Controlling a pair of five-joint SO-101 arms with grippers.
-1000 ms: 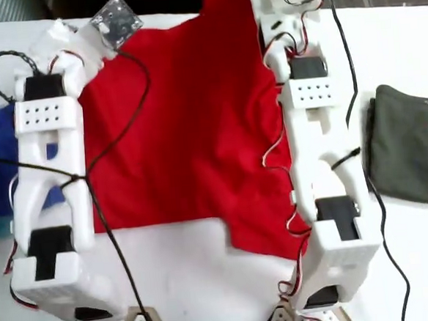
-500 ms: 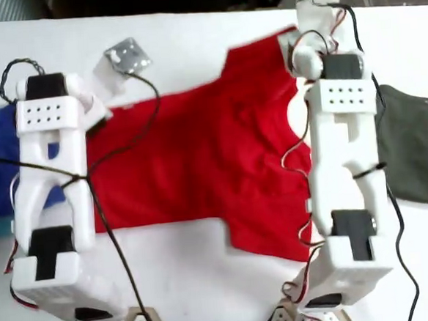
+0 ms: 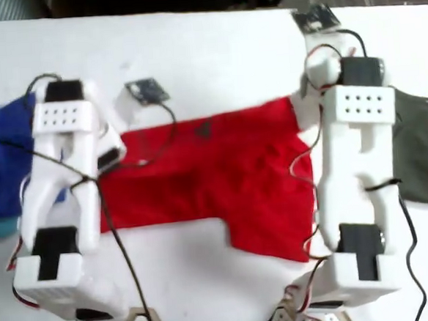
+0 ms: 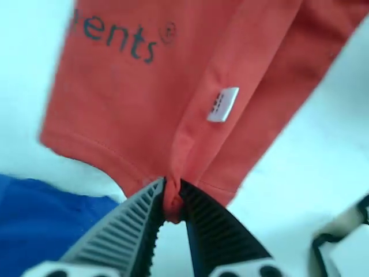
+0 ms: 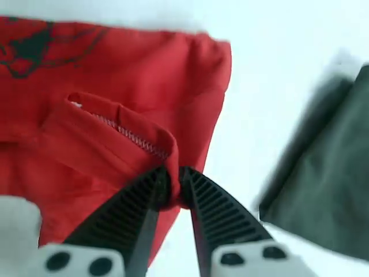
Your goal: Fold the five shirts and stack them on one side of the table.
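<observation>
My L gripper (image 4: 170,199) is pinching a hem edge of the red shirt (image 4: 173,86). R gripper (image 5: 173,187) is pinching a fold of the same shirt, by a stitched seam. It lies across the worktop (image 3: 192,52) btwn both arms. There's a blue shirt (image 3: 0,153) beside the L arm and a dark grey shirt (image 3: 419,153) beside the R arm.

The left gripper (image 4: 172,195) is closed on a bunched fold at the hem of the red shirt (image 4: 144,98), with both ribbed fingers (image 4: 138,216) pressed against the fabric. The shirt carries dark printed lettering and a small white label (image 4: 222,104) sewn at a seam. A blue shirt (image 4: 52,216) lies just beside the red hem on the white table (image 4: 323,133)
</observation>
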